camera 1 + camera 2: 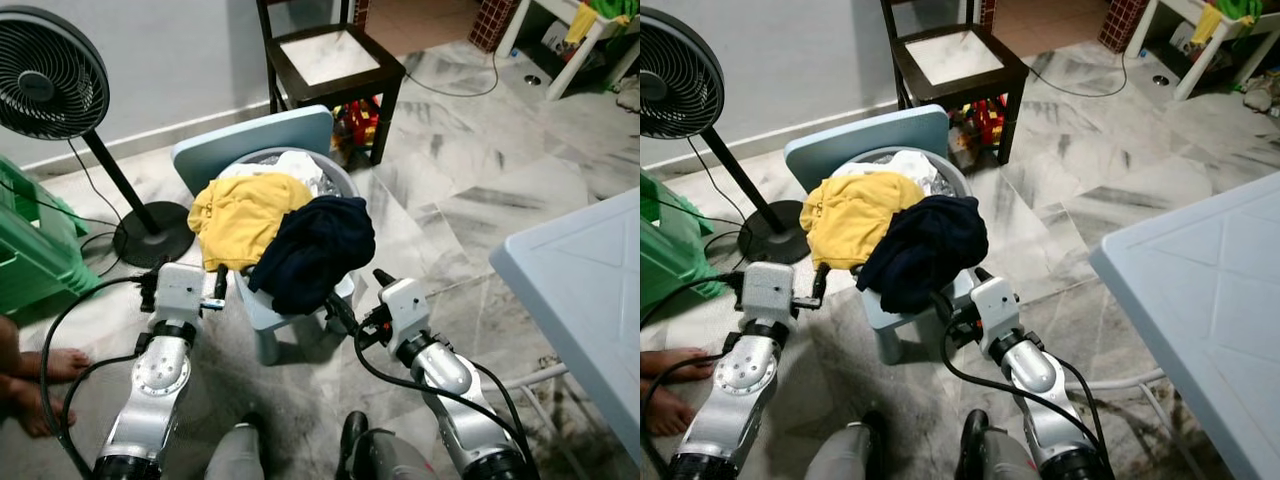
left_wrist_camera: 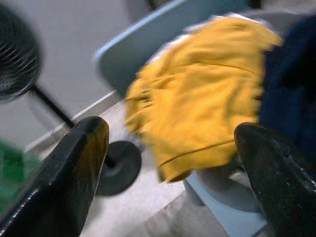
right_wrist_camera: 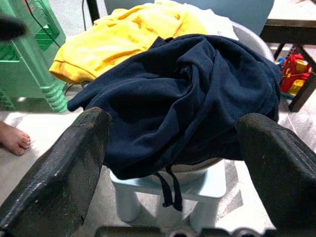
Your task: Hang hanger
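Your left gripper: lower left, fingers wide apart, holding nothing, just in front of the yellow shirt.
Your right gripper: lower middle, fingers spread apart, holding nothing, close to the dark navy cloth garment.
Clothes pile: middle, heaped in a round grey basket on a small pale blue plastic chair.
Hanger: you can't spot one.
Black standing fan: upper left.
Dark wooden chair: top middle.

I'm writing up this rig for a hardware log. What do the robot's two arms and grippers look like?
Both arms are silver metal with rounded joint housings and boxy pale wrist blocks, with black cables looping alongside. The left gripper and right gripper each end in two long, matte black fingers with blunt, slightly scuffed tips.
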Robot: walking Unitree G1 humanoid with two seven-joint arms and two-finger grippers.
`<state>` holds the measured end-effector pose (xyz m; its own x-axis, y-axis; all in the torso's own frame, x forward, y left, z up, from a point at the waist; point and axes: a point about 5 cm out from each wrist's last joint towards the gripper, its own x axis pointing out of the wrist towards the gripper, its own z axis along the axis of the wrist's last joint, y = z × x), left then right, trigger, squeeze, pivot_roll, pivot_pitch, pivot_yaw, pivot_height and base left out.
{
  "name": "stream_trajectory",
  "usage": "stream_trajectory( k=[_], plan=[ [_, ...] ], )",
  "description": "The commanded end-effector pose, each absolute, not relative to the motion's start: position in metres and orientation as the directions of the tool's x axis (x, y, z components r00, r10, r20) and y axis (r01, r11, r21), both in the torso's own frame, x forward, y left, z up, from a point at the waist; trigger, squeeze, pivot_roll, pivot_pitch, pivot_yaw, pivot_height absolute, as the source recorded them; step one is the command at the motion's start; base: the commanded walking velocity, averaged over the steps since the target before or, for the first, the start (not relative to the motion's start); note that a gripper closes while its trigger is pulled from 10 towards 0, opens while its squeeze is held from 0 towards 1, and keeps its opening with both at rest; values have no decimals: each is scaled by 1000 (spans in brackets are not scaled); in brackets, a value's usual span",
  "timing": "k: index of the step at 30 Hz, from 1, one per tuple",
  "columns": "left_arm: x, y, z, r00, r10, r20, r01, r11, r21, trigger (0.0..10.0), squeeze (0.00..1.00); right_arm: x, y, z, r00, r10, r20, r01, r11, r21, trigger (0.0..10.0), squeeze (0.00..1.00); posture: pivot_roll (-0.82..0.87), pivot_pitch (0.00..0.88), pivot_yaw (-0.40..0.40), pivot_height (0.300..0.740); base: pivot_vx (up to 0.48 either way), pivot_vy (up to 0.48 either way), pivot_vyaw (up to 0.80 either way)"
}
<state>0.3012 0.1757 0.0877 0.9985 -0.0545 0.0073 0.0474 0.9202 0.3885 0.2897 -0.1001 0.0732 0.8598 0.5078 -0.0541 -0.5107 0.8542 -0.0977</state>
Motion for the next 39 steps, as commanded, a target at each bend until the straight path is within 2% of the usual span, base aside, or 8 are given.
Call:
stream_trajectory(
  k=[1,9,11,17,24,33,37,39],
  plan=[
    [298,167,75,990,-130,-49,138,885,445,10000,0,287,-104,73,869,491,-62,-495,864,-92,10000,0,131,335,-24,740,0,0,0],
    [294,135,53,920,-346,-185,388,741,548,10000,0,280,-105,70,882,467,-65,-472,878,-84,10000,0,104,334,5,740,0,0,0],
    [289,124,47,884,-416,-214,457,672,583,10000,0,280,-104,71,883,466,-64,-470,879,-82,10000,0,101,333,12,740,0,0,0],
    [283,107,47,831,-511,-221,521,574,632,10000,0,283,-104,73,886,460,-60,-463,882,-87,10000,0,101,332,17,740,0,0,0],
    [272,105,45,807,-550,-217,539,533,652,10000,0,285,-106,74,888,455,-60,-459,884,-91,10000,0,108,332,19,740,0,0,0],
    [265,112,20,725,-551,-413,653,360,666,10000,0,284,-103,74,884,463,-61,-467,880,-90,10000,0,108,337,16,740,0,0,0],
    [266,113,18,716,-556,-424,657,329,678,10000,0,284,-103,74,882,467,-61,-471,877,-94,10000,0,105,339,17,740,0,0,0],
    [272,119,16,713,-541,-446,656,290,697,0,0,284,-104,74,884,463,-62,-467,879,-94,10000,0,99,341,20,740,0,0,0]
  ],
)
